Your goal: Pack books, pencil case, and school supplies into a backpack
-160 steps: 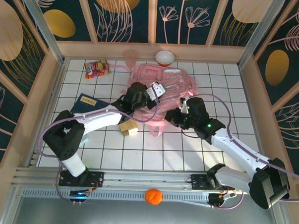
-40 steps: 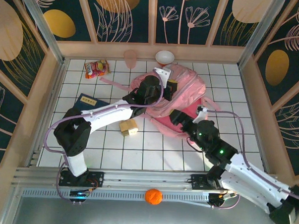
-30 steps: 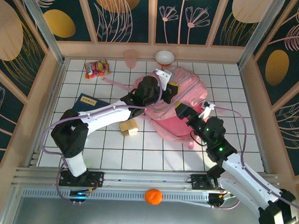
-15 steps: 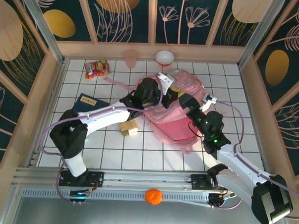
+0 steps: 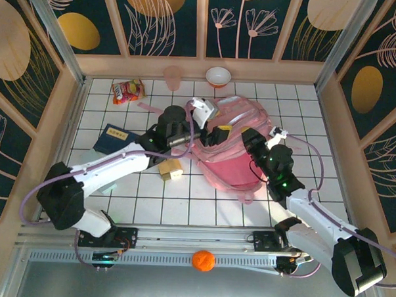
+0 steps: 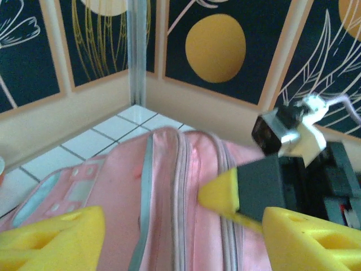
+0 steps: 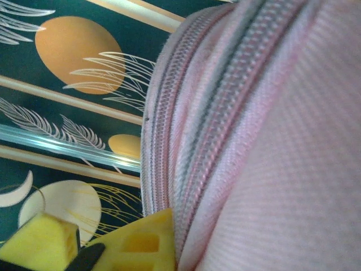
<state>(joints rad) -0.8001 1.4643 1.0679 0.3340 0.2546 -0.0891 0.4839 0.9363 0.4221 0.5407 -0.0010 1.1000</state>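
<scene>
The pink backpack (image 5: 234, 153) lies in the middle of the tiled floor with its zips facing up. My right gripper (image 5: 246, 136) is shut on a fold of its fabric beside the zip (image 7: 225, 107); one yellow finger (image 7: 141, 243) presses against the cloth. My left gripper (image 5: 220, 132) hovers open just left of it, its yellow fingers (image 6: 51, 237) spread wide over the backpack (image 6: 163, 192) and holding nothing. The navy book (image 5: 113, 137) lies flat at the left. Tan and yellow supply blocks (image 5: 171, 168) sit under the left arm. The pencil case is out of view.
A red-and-yellow snack packet (image 5: 128, 91), a pink cup (image 5: 172, 76) and a white bowl (image 5: 218, 76) stand along the back wall. An orange ball (image 5: 203, 260) rests on the front rail. Wooden walls close in the floor on three sides.
My left gripper has opened, let go of the backpack and risen. My right gripper has reached the backpack's top and shut on its fabric.
</scene>
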